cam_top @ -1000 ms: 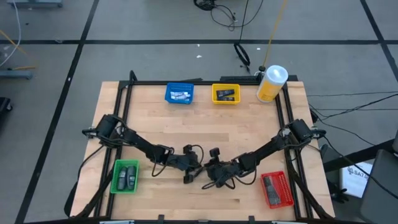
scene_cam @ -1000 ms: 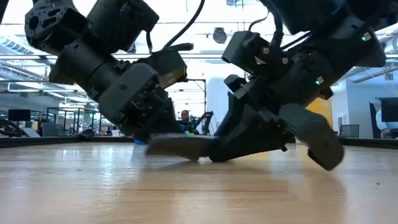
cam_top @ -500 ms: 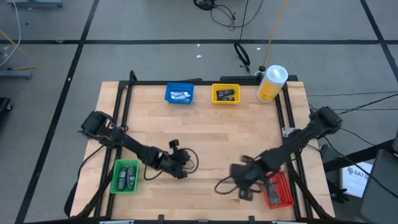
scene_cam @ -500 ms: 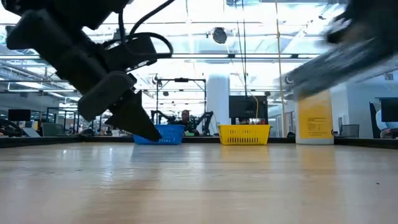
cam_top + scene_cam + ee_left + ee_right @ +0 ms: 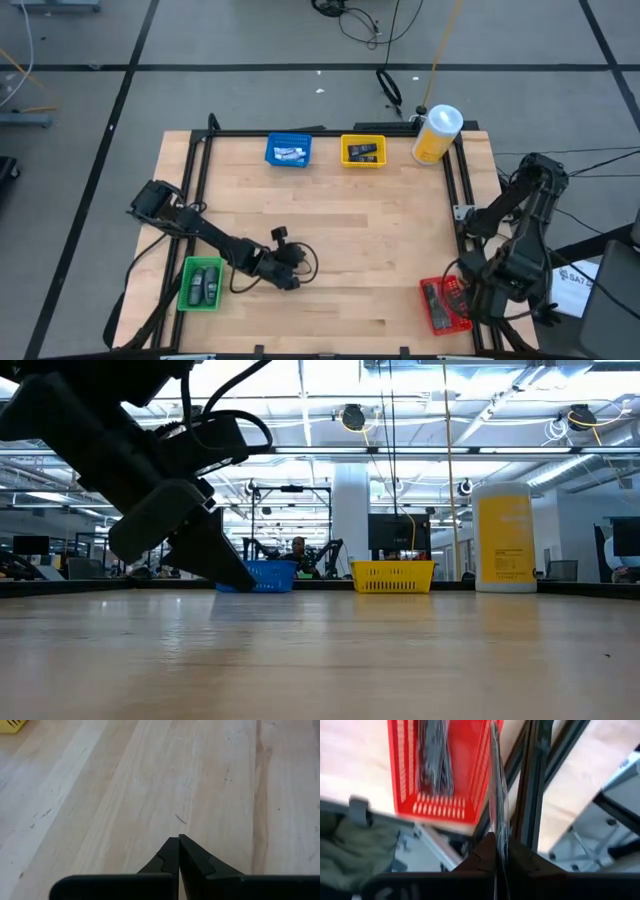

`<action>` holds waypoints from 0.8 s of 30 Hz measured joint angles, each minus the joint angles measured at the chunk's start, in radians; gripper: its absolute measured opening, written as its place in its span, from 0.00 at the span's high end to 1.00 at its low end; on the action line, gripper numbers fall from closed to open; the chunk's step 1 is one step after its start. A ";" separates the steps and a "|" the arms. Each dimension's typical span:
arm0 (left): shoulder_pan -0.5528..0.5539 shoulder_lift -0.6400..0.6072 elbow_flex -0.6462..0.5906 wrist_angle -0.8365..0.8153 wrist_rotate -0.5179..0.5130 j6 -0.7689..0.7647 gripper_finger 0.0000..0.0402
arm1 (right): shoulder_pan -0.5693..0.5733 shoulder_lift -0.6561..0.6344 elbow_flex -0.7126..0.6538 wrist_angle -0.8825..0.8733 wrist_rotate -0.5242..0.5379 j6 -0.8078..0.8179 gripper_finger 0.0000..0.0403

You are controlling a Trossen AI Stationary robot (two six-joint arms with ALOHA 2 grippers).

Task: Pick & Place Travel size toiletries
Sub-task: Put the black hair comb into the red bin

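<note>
Red plastic, the bin (image 5: 443, 305) at the lower right of the high view holds a dark toiletry (image 5: 432, 297), and the right gripper (image 5: 490, 290) stands just beside it at the table's right edge. In the right wrist view the right gripper (image 5: 496, 851) has its fingers pressed together on a thin, silvery sachet (image 5: 498, 795) that runs upward from the fingertips; the streaked picture makes its outline hard to read, so it is probably a flat foil packet. Behind it the red bin (image 5: 437, 770) shows grey items (image 5: 434, 760) lying inside, also smeared.

Other toiletries lie well apart from both grippers: two dark pieces (image 5: 204, 284) in the green bin (image 5: 201, 283) at lower left, silver-white ones (image 5: 290, 154) in the blue bin (image 5: 289, 150) and a dark one (image 5: 364, 153) in the yellow bin (image 5: 363, 151), both at upper centre. A yellow bottle (image 5: 436, 134) stands to their right.

The left gripper (image 5: 290, 280) sits low over bare wood left of centre, its arm stretched from the table's left edge. In the left wrist view its fingers (image 5: 167, 857) meet with nothing between them. In the low view the left gripper (image 5: 225, 565) slants down at the left of the frame; the right arm is out of that frame. The right arm in the high view is folded upright beyond the table's right rail.
</note>
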 joint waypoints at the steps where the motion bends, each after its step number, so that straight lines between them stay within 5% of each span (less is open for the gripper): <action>1: 0.000 0.000 0.000 0.001 -0.001 0.001 0.98 | 0.011 0.000 -0.006 -0.006 0.022 0.021 0.97; 8: 0.004 0.000 0.000 0.024 -0.002 0.000 0.97 | 0.006 0.000 -0.101 0.058 0.100 0.004 0.96; 16: 0.005 -0.002 0.001 0.035 -0.002 0.000 0.95 | -0.005 0.000 -0.259 0.388 0.104 -0.042 0.93; 24: 0.005 -0.002 0.002 0.031 -0.002 -0.001 0.95 | -0.008 0.000 -0.382 0.731 0.206 -0.199 0.73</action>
